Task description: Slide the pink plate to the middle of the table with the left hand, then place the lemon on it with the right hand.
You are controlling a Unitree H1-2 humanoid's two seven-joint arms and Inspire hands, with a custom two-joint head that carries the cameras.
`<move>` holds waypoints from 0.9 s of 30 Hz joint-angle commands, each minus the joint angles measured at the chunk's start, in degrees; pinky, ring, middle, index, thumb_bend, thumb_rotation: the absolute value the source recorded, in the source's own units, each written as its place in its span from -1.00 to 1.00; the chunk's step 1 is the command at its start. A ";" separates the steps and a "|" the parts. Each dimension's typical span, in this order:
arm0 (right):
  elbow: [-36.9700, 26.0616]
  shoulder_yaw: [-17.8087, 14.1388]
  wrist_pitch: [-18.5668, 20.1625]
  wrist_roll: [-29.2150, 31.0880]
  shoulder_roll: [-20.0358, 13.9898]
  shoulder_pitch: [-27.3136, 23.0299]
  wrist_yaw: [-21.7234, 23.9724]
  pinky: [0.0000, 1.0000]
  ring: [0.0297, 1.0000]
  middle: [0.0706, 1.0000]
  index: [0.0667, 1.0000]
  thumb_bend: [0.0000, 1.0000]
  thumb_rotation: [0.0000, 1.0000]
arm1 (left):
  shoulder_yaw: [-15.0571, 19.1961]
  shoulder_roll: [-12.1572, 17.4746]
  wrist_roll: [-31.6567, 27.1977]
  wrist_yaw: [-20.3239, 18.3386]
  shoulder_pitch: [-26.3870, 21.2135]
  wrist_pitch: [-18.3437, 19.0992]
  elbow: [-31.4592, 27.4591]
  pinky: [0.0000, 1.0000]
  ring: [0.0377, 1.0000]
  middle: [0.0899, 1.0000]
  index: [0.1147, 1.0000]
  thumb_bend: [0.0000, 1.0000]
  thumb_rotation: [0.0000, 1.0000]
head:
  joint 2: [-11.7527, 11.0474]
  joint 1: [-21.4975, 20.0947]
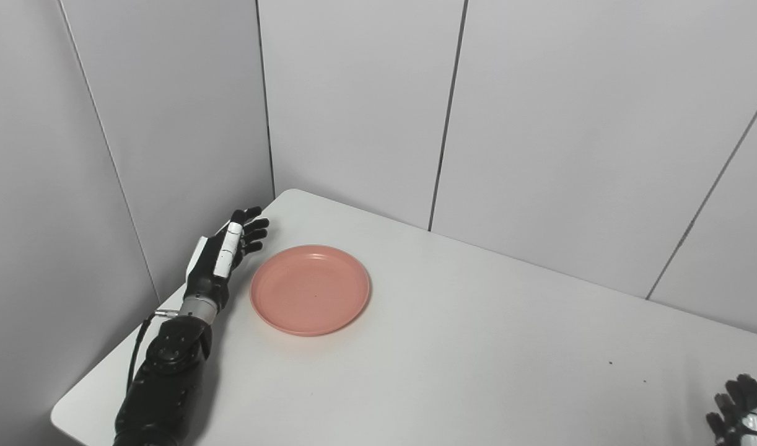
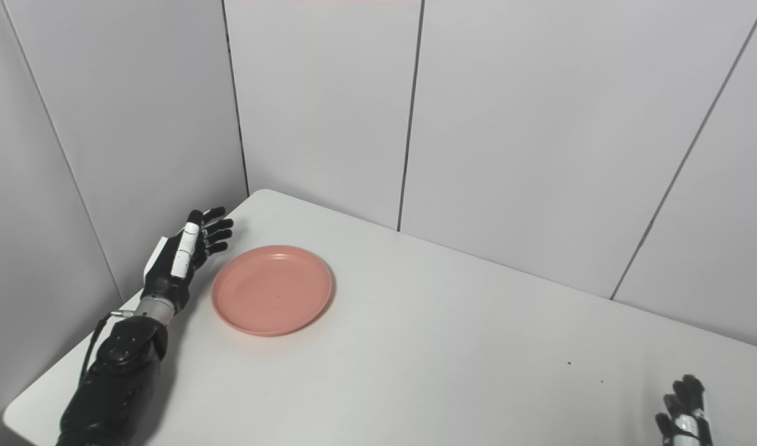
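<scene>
The pink plate lies flat and empty on the white table, toward its far left corner. My left hand is open, fingers apart and pointing away, just left of the plate's rim and not touching it; it also shows in the right eye view. My right hand is at the bottom right edge of the picture, only its fingertips showing, fingers apart, holding nothing. No lemon is in view.
Grey wall panels stand close behind and to the left of the table. The table's left edge runs beside my left forearm. A few small dark specks mark the table at right.
</scene>
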 commanded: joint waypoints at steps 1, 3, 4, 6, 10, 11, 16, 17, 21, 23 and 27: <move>-2.30 -0.86 0.66 0.96 0.60 -1.05 -0.69 1.00 0.97 0.93 0.91 0.22 0.75 | -0.29 0.29 0.12 0.72 -2.50 -2.55 -0.39 0.61 0.61 0.58 0.58 0.59 1.00 | 0.04 -0.01; -2.42 -0.97 1.01 0.80 0.69 -1.08 -0.99 1.00 0.96 0.92 0.90 0.26 0.73 | -0.60 -0.14 0.08 0.88 -2.73 -2.54 0.04 0.62 0.62 0.58 0.58 0.60 1.00 | 0.04 -0.01; -2.51 -1.00 1.20 0.68 0.70 -1.08 -1.12 1.00 0.96 0.92 0.90 0.27 0.72 | -0.88 -0.40 0.04 0.75 -2.92 -2.70 0.51 0.62 0.62 0.57 0.58 0.61 1.00 | 0.17 0.00; -2.81 -1.06 1.58 0.68 0.72 -1.07 -1.23 1.00 0.95 0.91 0.90 0.29 0.71 | -1.30 -0.86 -0.03 0.56 -3.17 -3.08 1.15 0.65 0.63 0.57 0.57 0.63 1.00 | 0.33 -0.15; -3.51 -1.24 2.08 0.77 0.97 -1.03 -1.54 1.00 0.94 0.90 0.88 0.29 0.71 | -2.03 -2.14 0.18 0.83 -3.42 -4.11 1.73 0.64 0.63 0.58 0.58 0.60 1.00 | 0.45 -0.24; -3.62 -1.31 2.17 0.78 1.04 -1.06 -1.67 1.00 0.93 0.90 0.88 0.28 0.71 | -2.05 -2.59 -0.44 0.54 -3.55 -4.68 1.94 0.64 0.63 0.58 0.58 0.59 1.00 | 0.45 -0.24; -4.23 -1.20 2.29 0.84 1.04 -1.09 -1.79 1.00 0.93 0.90 0.88 0.27 0.75 | -2.44 -3.98 -2.04 -0.44 -3.92 -5.58 2.87 0.59 0.60 0.57 0.55 0.58 1.00 | 1.17 -1.23; -4.43 -1.12 2.37 0.72 1.01 -1.03 -1.79 1.00 0.92 0.90 0.88 0.28 0.76 | -2.59 -4.07 -2.13 -0.64 -3.85 -5.66 3.10 0.59 0.60 0.57 0.56 0.59 1.00 | 1.17 -1.23; -4.78 -0.93 2.13 0.28 0.80 -0.81 -1.64 1.00 0.90 0.89 0.87 0.25 0.80 | -2.98 -4.62 -2.57 -1.35 -3.23 -5.47 3.05 0.58 0.60 0.57 0.55 0.56 1.00 | 1.77 -2.21; -5.14 -0.77 2.32 0.05 0.98 -0.72 -1.77 1.00 0.91 0.89 0.87 0.24 0.80 | -2.97 -5.08 -3.07 -1.52 -2.79 -4.87 2.36 0.59 0.61 0.57 0.56 0.55 1.00 | 2.17 -3.65; -5.67 -0.25 2.67 -0.78 1.29 -0.42 -1.96 1.00 0.92 0.89 0.88 0.22 0.78 | -3.28 -5.60 -4.39 -2.33 -2.22 -4.33 1.46 0.60 0.62 0.58 0.57 0.52 1.00 | 3.24 -6.17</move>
